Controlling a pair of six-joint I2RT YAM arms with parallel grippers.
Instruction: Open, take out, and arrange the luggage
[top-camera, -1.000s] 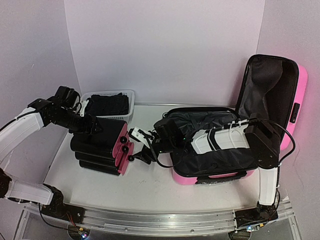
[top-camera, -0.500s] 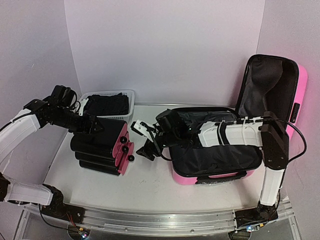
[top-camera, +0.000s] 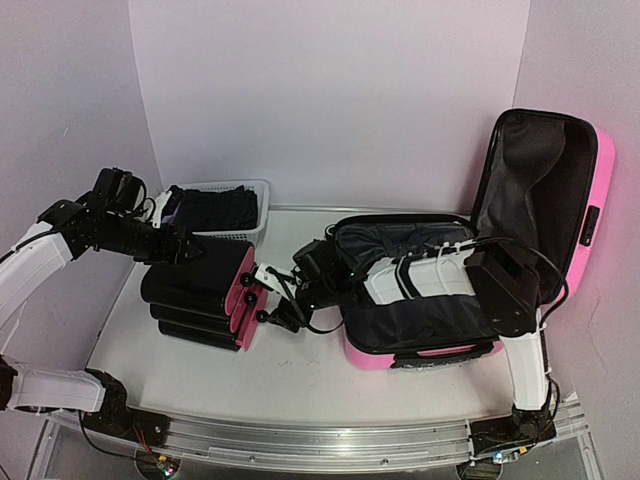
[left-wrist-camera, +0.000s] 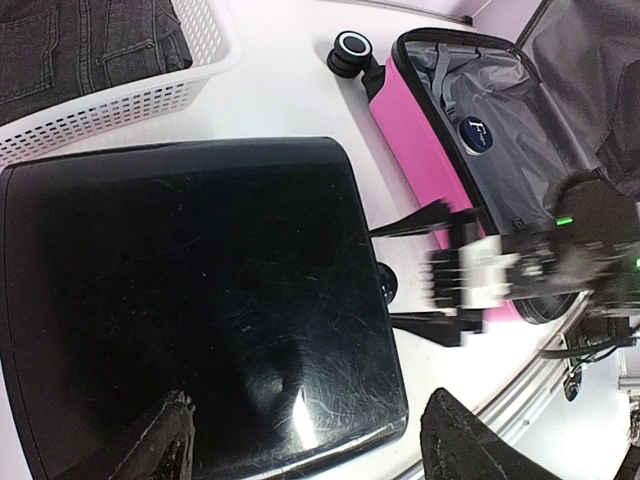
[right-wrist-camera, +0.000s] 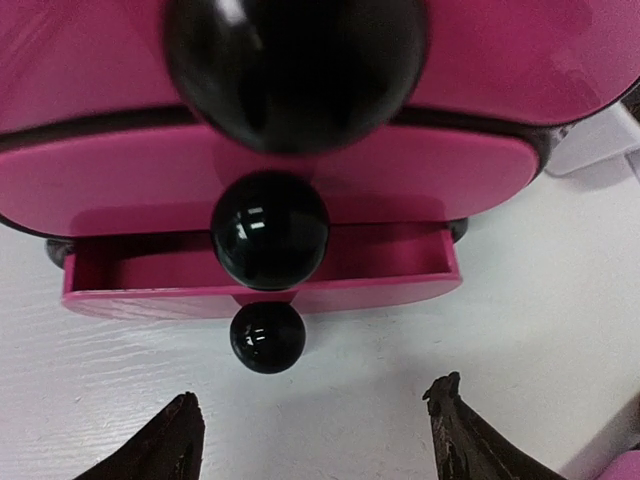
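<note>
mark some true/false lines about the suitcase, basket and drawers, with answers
1. The suitcase has its lid standing open. True.
2. The basket is empty. False: the basket holds dark clothes.
3. The lowest drawer of the chest is pulled out a little. True.
4. The right gripper is shut on a knob. False: the right gripper is open, with nothing between its fingers.
5. The chest sits inside the suitcase. False: the chest stands on the table, left of the suitcase.
</note>
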